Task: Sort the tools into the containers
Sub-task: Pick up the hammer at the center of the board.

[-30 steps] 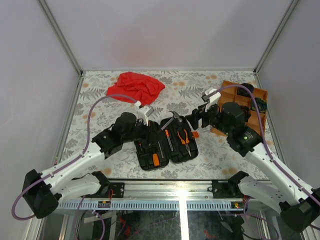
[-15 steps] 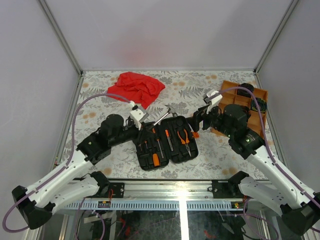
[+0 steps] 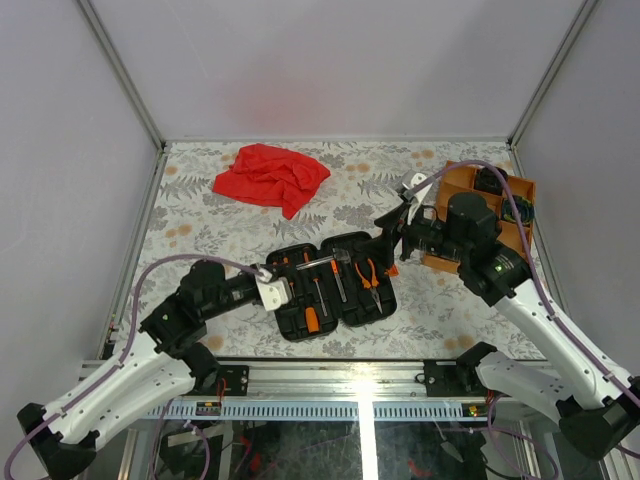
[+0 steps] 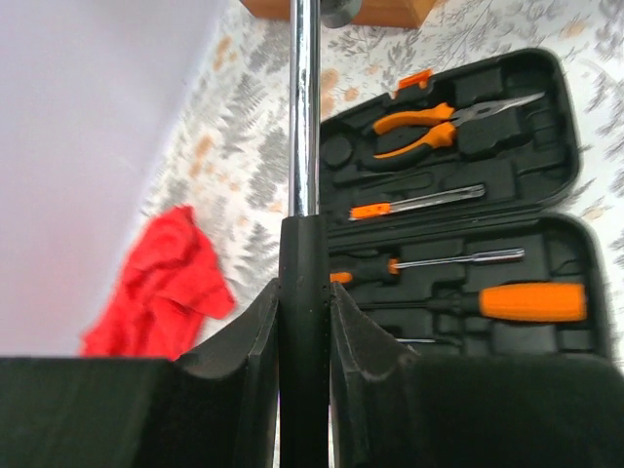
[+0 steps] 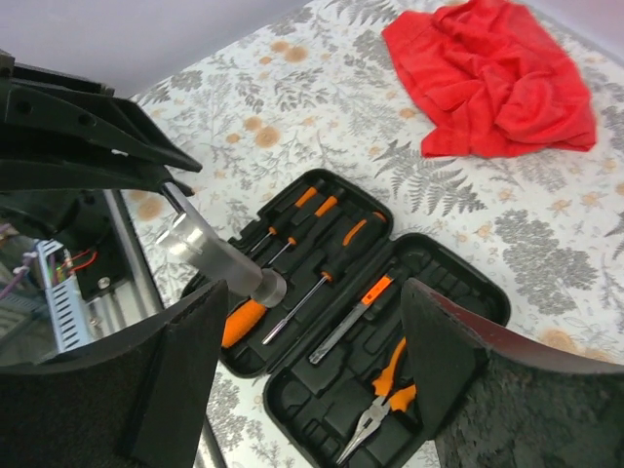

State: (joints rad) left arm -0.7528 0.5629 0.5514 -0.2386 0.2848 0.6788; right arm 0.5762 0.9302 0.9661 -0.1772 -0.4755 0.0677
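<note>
Hammer [image 4: 304, 136] clamped by its black handle in left gripper [image 4: 304, 297], over the open tool case [image 4: 556, 185]; right gripper [image 5: 312, 302] fingers spread wide, holding nothing.

The left arm [image 3: 150, 350] reached up from its base at the near left corner, folded at a dark elbow and ran rightward, low and nearly level, to its white wrist. The left gripper [image 4: 304, 327] was clamped, both fingers [image 4: 255, 341] pressed against the sides of the black handle of the hammer [image 4: 304, 146], whose shaft stuck straight out past the fingertips. The right arm [image 3: 545, 315] climbed from the near right corner, up and inward to a raised dark joint, and from there its forearm pointed leftward and slightly down. The right gripper [image 5: 314, 322] hung in the air with its jaws spread wide, gripping nothing.
</note>
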